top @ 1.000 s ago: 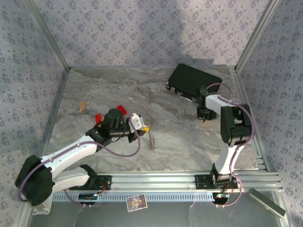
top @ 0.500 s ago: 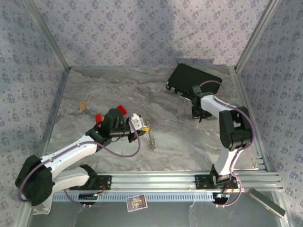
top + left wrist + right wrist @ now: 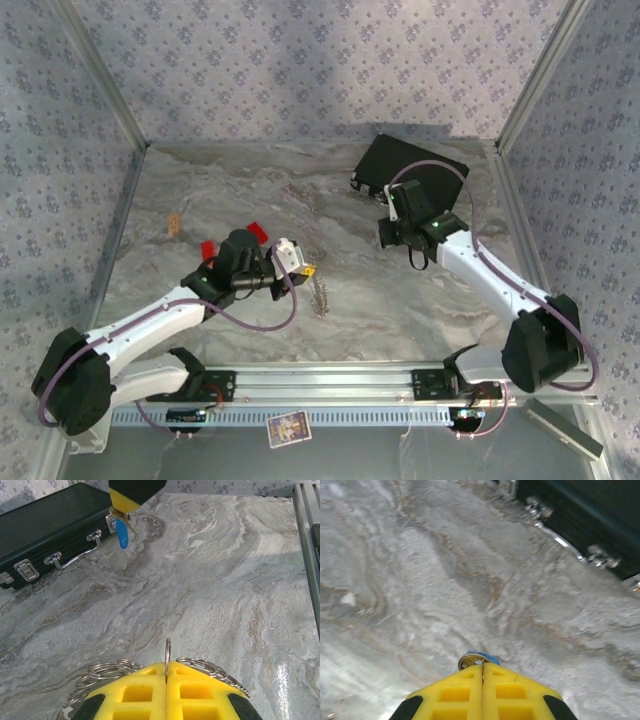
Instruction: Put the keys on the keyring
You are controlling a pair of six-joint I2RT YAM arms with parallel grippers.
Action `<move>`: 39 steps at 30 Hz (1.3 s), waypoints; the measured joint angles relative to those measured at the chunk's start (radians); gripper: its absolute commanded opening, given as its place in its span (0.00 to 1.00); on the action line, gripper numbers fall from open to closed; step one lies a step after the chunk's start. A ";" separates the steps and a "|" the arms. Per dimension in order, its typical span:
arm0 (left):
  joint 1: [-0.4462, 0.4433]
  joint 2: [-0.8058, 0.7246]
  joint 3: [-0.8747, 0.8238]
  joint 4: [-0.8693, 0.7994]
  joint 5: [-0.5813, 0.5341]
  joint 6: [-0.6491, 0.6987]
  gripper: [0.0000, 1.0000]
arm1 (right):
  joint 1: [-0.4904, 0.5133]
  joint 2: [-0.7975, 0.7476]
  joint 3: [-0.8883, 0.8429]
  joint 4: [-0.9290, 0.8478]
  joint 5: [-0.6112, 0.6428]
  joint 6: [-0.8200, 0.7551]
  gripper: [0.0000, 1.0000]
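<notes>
My left gripper (image 3: 166,664) is shut on one upright loop of the keyring (image 3: 110,671), whose chain of silvery wire rings spreads to both sides of the yellow fingers. From above, the keyring (image 3: 322,297) hangs below the left gripper (image 3: 304,268) at the table's middle. A blue-headed key (image 3: 488,657) is pinched by its small ring in my shut right gripper (image 3: 483,665). In the left wrist view that key (image 3: 122,535) dangles from the right gripper (image 3: 121,511), above the table and near the case. From above, the right gripper (image 3: 412,252) is right of centre.
A black case (image 3: 412,170) with metal latches lies at the back right; its handle side (image 3: 70,560) faces the key. Two red pieces (image 3: 257,230) (image 3: 208,248) lie behind the left arm. A small tan bit (image 3: 174,222) sits at the far left. Patterned walls enclose the marble table (image 3: 380,300).
The right gripper has risen and moved a little left, still near the case, lifting the blue key above the table. The left arm and keyring have stayed put.
</notes>
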 measured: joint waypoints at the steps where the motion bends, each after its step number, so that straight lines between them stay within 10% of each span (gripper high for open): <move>1: 0.000 0.000 0.000 0.000 -0.001 -0.001 0.00 | 0.007 0.000 0.001 -0.023 -0.018 0.013 0.00; 19: 0.000 0.012 0.000 0.008 -0.027 -0.024 0.00 | 0.173 0.234 -0.061 -0.195 -0.394 0.205 0.00; 39: -0.001 -0.002 0.000 0.000 -0.056 -0.023 0.00 | 0.167 0.495 0.100 -0.120 -0.276 0.176 0.00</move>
